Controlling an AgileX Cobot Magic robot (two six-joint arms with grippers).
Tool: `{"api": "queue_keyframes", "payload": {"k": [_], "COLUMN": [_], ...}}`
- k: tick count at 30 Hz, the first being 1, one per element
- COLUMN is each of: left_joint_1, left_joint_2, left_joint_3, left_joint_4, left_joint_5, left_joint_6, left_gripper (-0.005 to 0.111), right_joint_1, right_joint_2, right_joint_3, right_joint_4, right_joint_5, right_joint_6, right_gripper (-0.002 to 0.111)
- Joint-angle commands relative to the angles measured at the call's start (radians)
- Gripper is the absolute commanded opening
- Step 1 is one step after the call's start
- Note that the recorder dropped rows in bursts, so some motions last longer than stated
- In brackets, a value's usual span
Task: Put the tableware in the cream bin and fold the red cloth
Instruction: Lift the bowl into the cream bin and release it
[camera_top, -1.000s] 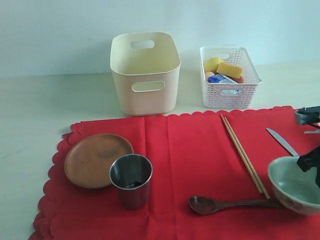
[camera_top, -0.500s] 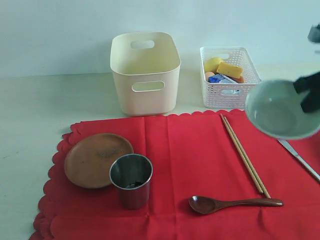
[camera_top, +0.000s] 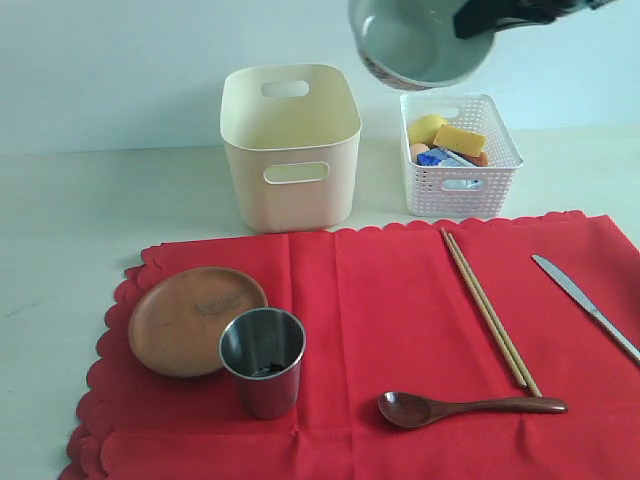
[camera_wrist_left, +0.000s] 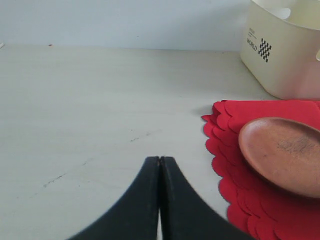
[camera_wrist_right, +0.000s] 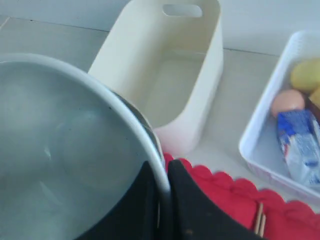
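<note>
**A:** Right gripper (camera_wrist_right: 163, 190) first: it's clamped on the rim of the bowl (camera_top: 415, 40), one finger inside, one outside.

**B:** And that bowl is well up in the air, tilted, with its pale inside facing the exterior camera.

**A:** Right, it hangs high over the far side of the desk (camera_top: 80, 200). In that view it's above the basket's left part and the gap between the bin (camera_top: 290, 190) and the basket (camera_top: 460, 185). Both of those stand toward the far edge, a little apart.

**B:** Left gripper (camera_wrist_left: 160, 167)?

**A:** Clenched, tips pressed together and holding nothing. It's well above bare desk toward the left edge, just off the scalloped border of the cloth (camera_top: 400, 320).

**B:** The cloth lies flat across the near half of the desk.

**A:** The plate (camera_top: 185, 320) rests on it toward the left edge. The cup (camera_top: 262, 370) stands upright right against the plate's near side, though I can't tell whether they touch.

**B:** The spoon (camera_top: 450, 408) lies along the near edge, its handle pointing right.

**A:** The chopsticks (camera_top: 487, 310) lie side by side, and their near tips end just by that handle. The knife (camera_top: 580, 300) lies apart, toward the right edge.
</note>
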Motion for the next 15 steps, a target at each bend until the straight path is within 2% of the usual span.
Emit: {"api": "queue_keyframes", "payload": {"k": [1, 8, 12, 15], "left_joint_1": [-0.007, -0.007, -0.007, -0.007], "left_joint_2": [-0.006, -0.006, -0.006, -0.006], "left_joint_3": [-0.004, -0.004, -0.004, -0.004], "left_joint_4": [-0.002, -0.002, -0.002, -0.002], "left_joint_5": [-0.014, -0.014, -0.014, -0.014], "left_joint_6": [-0.003, -0.003, -0.003, -0.003], "left_gripper": [0.0, 0.0, 0.0, 0.0], "right_joint_1": [0.082, 0.169, 0.18, 0.18], "right_joint_2": [0.211, 0.543, 0.698, 0.754], "right_joint_3": [-0.239, -0.639, -0.785, -0.828], "right_joint_4": [-0.072, -0.254, -0.292, -0.292], "right_joint_5": [-0.011, 0.026, 0.045, 0.043], "right_joint_6": [0.067, 0.158, 0.158, 0.156], "right_gripper": [0.0, 0.0, 0.001, 0.01]}}
